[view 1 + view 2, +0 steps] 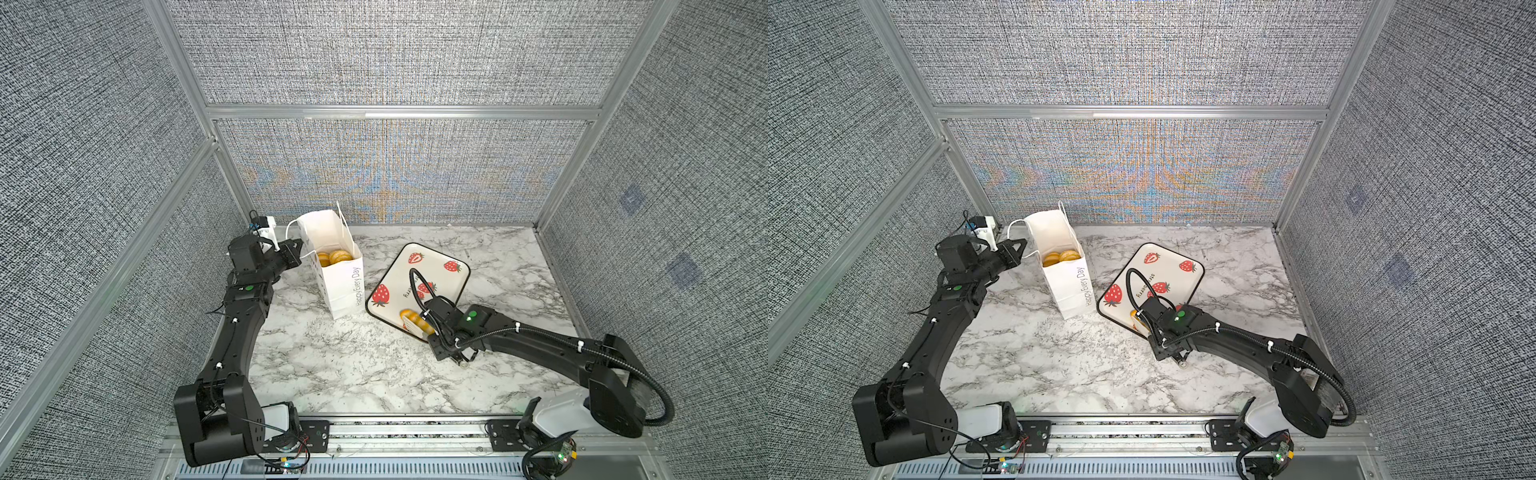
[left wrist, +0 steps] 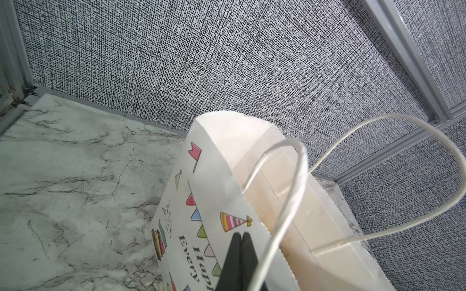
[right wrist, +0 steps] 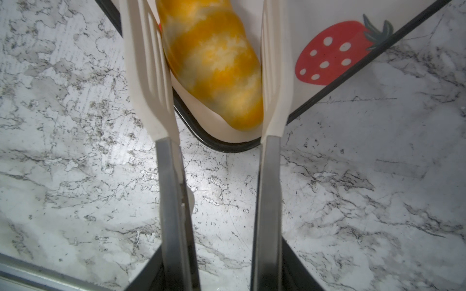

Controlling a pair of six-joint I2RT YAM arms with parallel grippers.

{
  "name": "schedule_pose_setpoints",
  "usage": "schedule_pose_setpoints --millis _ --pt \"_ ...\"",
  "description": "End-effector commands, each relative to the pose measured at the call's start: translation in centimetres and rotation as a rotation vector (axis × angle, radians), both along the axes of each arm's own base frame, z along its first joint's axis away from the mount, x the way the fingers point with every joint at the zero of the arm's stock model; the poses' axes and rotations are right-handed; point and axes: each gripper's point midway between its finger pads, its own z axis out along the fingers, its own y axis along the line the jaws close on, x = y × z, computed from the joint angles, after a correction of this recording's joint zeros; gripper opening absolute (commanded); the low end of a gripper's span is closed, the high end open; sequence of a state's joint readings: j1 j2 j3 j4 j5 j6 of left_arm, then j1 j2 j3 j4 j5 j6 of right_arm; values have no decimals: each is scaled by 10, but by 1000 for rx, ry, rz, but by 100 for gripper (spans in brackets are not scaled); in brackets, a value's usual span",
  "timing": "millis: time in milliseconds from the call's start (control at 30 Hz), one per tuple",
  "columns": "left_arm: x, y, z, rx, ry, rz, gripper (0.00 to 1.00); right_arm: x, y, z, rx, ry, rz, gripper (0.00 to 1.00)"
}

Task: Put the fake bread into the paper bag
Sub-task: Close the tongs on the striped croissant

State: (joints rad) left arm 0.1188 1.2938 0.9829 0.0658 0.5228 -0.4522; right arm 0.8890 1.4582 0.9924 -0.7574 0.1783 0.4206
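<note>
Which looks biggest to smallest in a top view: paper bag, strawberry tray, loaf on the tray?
1. strawberry tray
2. paper bag, close behind; it stands taller, nearer the camera, so unsure
3. loaf, clearly smallest, part hidden by the tongs

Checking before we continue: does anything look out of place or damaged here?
Only the tray is askew, lying diagonal to the table edges. One loaf sits in its near corner between the tongs. Nothing spilled.
</note>
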Motion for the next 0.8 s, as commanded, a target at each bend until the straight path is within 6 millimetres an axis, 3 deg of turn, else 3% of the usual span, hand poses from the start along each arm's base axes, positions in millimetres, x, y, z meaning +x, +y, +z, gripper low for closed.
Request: schedule_pose_setpoints --millis 0,300,767 --pt "1 0 5 7 -24 -2 0 3 0 3 8 -18 -7 45" --pt "1 0 4 7 -22 -1 0 10 0 13 25 -62 -18 37" --pt "1 0 3 4 -21 -3 0 43 6 46 104 -189 -98 33"
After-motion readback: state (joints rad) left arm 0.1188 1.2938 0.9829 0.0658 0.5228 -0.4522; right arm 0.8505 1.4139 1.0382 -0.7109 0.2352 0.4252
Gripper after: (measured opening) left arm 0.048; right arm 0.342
